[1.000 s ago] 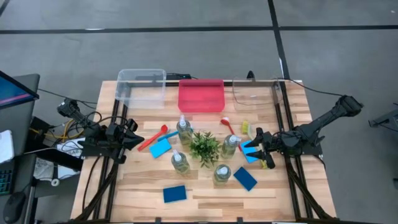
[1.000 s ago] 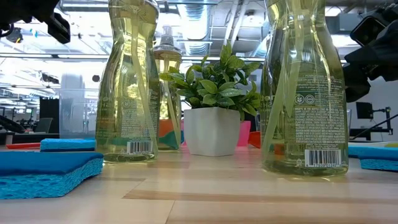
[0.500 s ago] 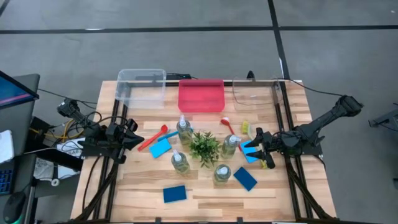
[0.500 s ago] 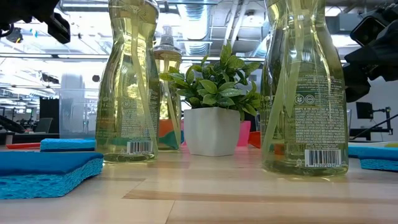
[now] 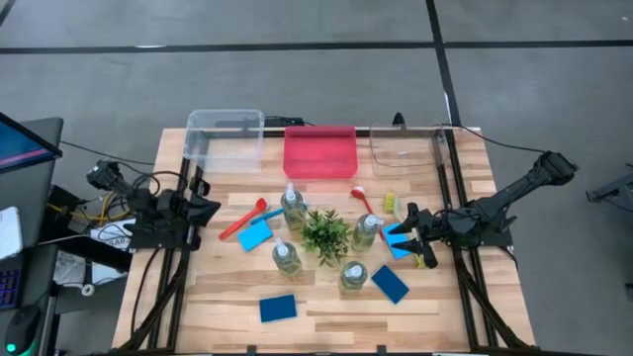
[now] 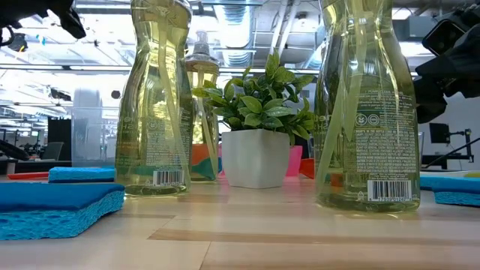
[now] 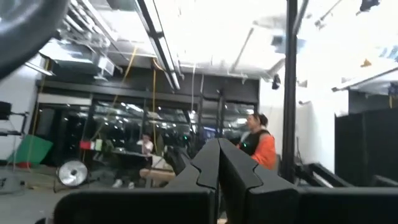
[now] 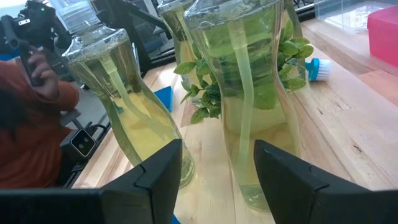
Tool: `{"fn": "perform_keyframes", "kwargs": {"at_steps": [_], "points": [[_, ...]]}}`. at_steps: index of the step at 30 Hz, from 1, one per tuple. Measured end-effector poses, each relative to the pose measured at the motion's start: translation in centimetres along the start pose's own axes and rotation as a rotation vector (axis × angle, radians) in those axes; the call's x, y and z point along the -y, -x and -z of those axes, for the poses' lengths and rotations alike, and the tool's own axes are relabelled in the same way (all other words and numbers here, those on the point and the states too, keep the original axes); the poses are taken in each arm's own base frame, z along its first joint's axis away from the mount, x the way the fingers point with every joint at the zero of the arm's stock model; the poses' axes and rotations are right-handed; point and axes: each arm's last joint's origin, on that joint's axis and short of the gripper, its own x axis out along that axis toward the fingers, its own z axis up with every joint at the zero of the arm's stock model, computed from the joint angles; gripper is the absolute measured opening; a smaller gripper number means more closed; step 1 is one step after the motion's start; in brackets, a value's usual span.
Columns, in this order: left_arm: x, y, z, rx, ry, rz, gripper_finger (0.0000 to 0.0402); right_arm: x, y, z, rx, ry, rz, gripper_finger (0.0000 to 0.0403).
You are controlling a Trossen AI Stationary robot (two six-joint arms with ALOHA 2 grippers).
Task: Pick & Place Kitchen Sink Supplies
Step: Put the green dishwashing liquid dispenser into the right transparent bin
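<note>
Soap bottles, sponges and brushes crowd the middle of a wooden bench [image 5: 198,297] between two dark arms. At the bench's right side, the right gripper [image 5: 407,235] stands with its jaws released and holding nothing; a blue sponge [image 5: 400,242] lies just beneath and beside them, with a yellow brush [image 5: 391,205] a little farther back. In the right wrist view the nearest pump bottle [image 8: 252,93] rises directly ahead of the parted jaws, apart from them, a second bottle [image 8: 134,106] beside it and the leafy plant [image 8: 208,93] behind. At the left edge, the left gripper [image 5: 205,211] hangs with jaws clenched and empty, aimed toward the red brush [image 5: 242,220] and another blue sponge [image 5: 254,234], both near it but apart. Four bottles ring the plant at centre, and two further blue sponges lie toward the near edge [image 5: 278,309] [image 5: 390,284]. Along the far edge sit a clear bin [image 5: 226,133], a pink bin [image 5: 319,151] and a second clear bin [image 5: 406,148].
</note>
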Motion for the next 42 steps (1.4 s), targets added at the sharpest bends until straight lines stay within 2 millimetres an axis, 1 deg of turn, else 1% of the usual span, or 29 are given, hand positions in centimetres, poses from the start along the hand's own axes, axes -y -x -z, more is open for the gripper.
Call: {"fn": "perform_keyframes", "kwargs": {"at_steps": [12,21,32,35,37,39,42], "points": [[-0.1,0.0,-0.3,0.029,0.014,-0.005,0.0004,0.0,0.0,0.0,0.0,0.0,0.0,0.0194],[-0.5,0.1,-1.5,0.141,-0.107,-0.05,0.0004,0.0,0.0,0.0,0.0,0.0,0.0,0.0194],[-0.7,0.2,-2.1,0.187,-0.274,-0.089,0.0004,0.0,0.0,0.0,0.002,0.0,0.003,0.0195],[-0.8,0.3,-2.5,0.231,-0.303,-0.083,0.0004,0.0,0.0,-0.4,0.04,0.013,0.01,0.0193],[-0.7,0.4,-2.7,0.275,-0.339,-0.05,0.0004,0.1,0.0,-0.6,0.067,0.053,0.017,0.0192],[-0.6,0.4,-2.9,0.323,-0.367,-0.017,0.0004,0.0,0.0,-0.9,0.095,0.057,0.016,0.0191],[-0.6,0.6,-3.4,0.404,-0.363,0.026,0.0004,0.1,0.0,-1.1,0.113,0.053,0.02,0.0193]]}}
